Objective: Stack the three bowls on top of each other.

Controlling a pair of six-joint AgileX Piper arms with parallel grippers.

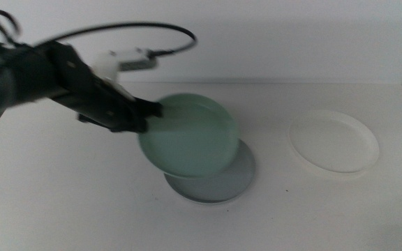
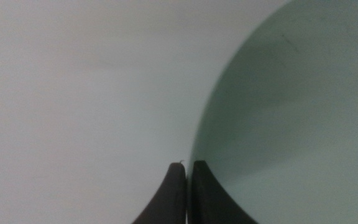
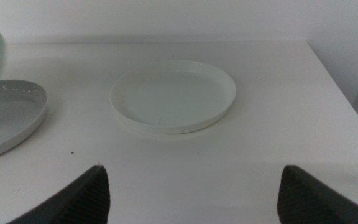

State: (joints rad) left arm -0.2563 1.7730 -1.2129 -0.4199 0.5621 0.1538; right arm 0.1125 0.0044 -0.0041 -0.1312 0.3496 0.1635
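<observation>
Mint green bowl [image 1: 189, 136] held tilted above the grey bowl [image 1: 215, 183], overlapping most of it; whether the two touch cannot be told. Left gripper [image 1: 152, 110] comes in from the left, jaws clenched on the mint bowl's rim at its left edge. Grey bowl sits flat on the white table [image 1: 61, 195]. White bowl [image 1: 333, 143] rests alone, well apart to the right. Right gripper [image 3: 191, 186] waits near the white bowl, jaws spread wide, holding nothing.
</observation>
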